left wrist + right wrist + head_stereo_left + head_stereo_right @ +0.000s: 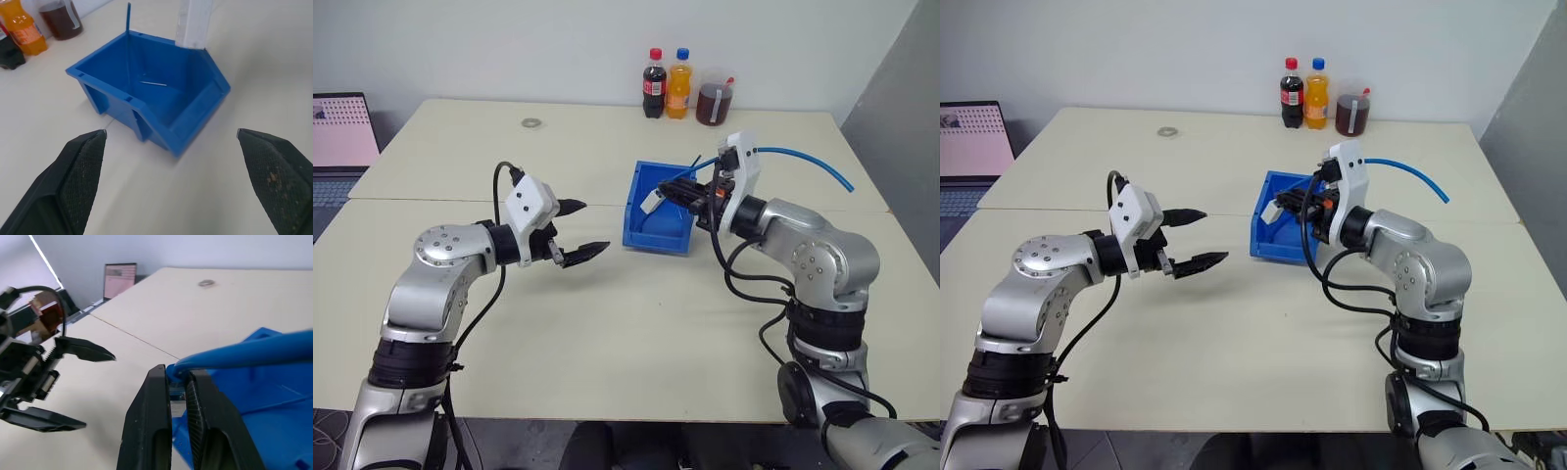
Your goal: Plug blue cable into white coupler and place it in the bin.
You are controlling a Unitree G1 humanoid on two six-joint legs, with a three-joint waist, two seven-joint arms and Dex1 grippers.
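Plainly, no legible writing marks the bin (658, 227) or bottles (666, 84).

Left gripper (582, 230) jaws spread wide; right gripper (688, 195) jaws clamped, both arms raised.

The bright blue bin (658, 232) stands on the pale table, its open top facing up. Above it hangs the white coupler (651, 201), tilted, joined to the light-blue cable (808, 159), which arcs up and away to the right.
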